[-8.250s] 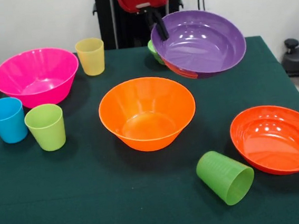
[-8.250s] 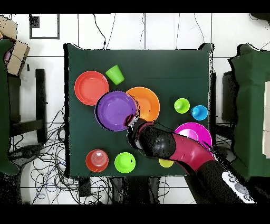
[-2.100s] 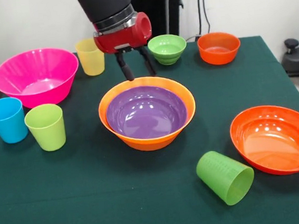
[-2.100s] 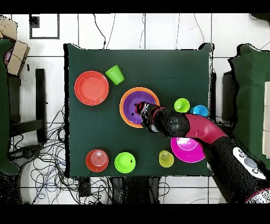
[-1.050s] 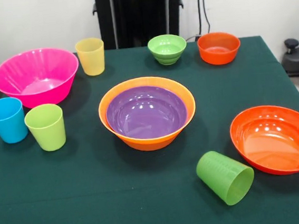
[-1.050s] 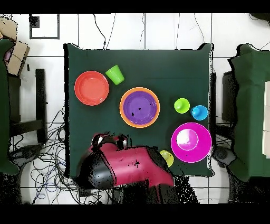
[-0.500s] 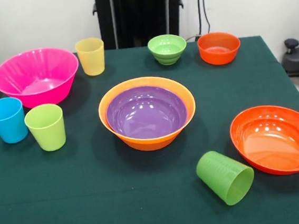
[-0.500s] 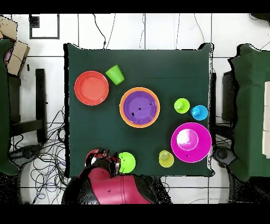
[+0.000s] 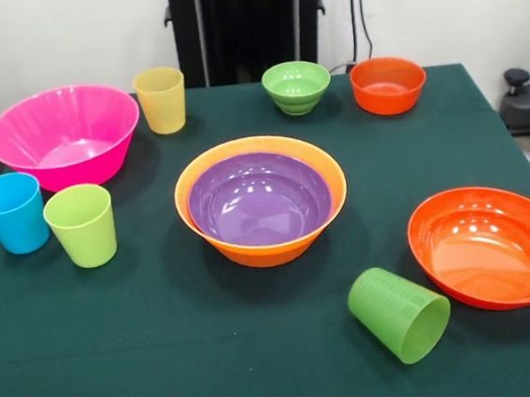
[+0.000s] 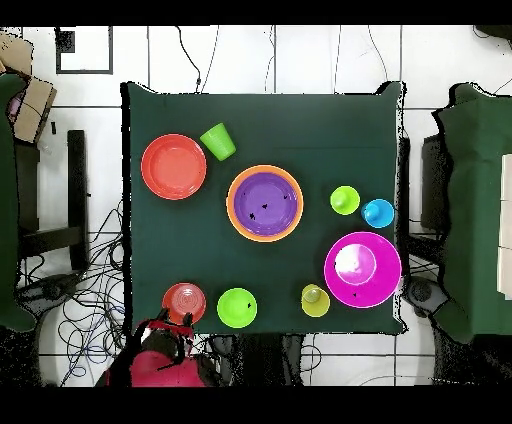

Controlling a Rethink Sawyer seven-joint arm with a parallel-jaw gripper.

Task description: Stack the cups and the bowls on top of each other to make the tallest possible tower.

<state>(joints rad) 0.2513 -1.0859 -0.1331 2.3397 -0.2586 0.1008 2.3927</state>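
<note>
The tower (image 9: 260, 199) is only two pieces for now: the medium purple bowl (image 9: 259, 199) sits nested inside the large orange bowl (image 9: 251, 249), in the middle of the green table cloth (image 9: 168, 358). Everything else waits to be stacked. The large pink bowl (image 9: 63, 133) stands at one side with the blue cup (image 9: 11, 213) and the lime green cup (image 9: 82, 225) just beside it, both upright, and the yellow cup (image 9: 162, 100) is near its far rim. The small green bowl (image 9: 296, 86) and the small orange bowl (image 9: 387, 84) stand side by side at the far edge. The wide shallow red-orange bowl (image 9: 490, 245) is apart on the other side, and the darker green cup (image 9: 400, 314) lies on its side near it, mouth toward the front. All pieces are glossy plastic; the bowls are round and smooth, the cups tapered with fine ribs. The gripper (image 10: 172, 327) is drawn back at the table's edge close to the small orange bowl, its fingertips just showing at the top of the front view, and it is set open.
</note>
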